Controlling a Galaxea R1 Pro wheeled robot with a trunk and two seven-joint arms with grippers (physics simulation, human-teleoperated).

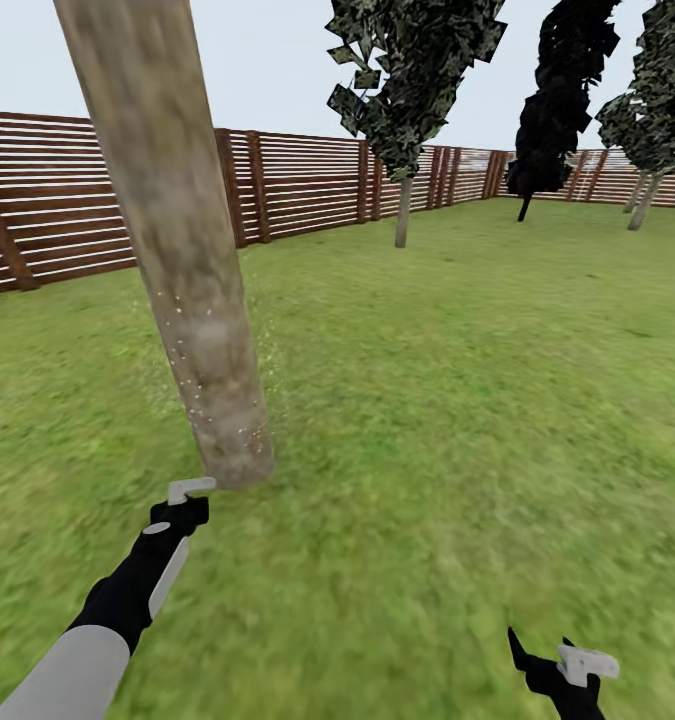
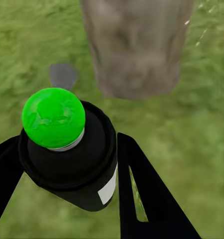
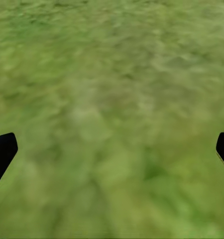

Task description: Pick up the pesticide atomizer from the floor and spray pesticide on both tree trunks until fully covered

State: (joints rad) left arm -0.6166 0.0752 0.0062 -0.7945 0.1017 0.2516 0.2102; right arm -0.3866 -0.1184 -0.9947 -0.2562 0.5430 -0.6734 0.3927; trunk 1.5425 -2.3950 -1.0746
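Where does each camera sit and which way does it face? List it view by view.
Head view: high on the robot, looking down and forward at the tree trunk, fence and both arms.
Left wrist view: along the left gripper, clamped on the pesticide atomizer, facing the trunk's base.
Right wrist view: over the open right gripper, facing grass.
Head and left wrist views share the trunk.

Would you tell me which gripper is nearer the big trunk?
Left. The left gripper sits right at the trunk base; the right gripper hangs far off over grass.
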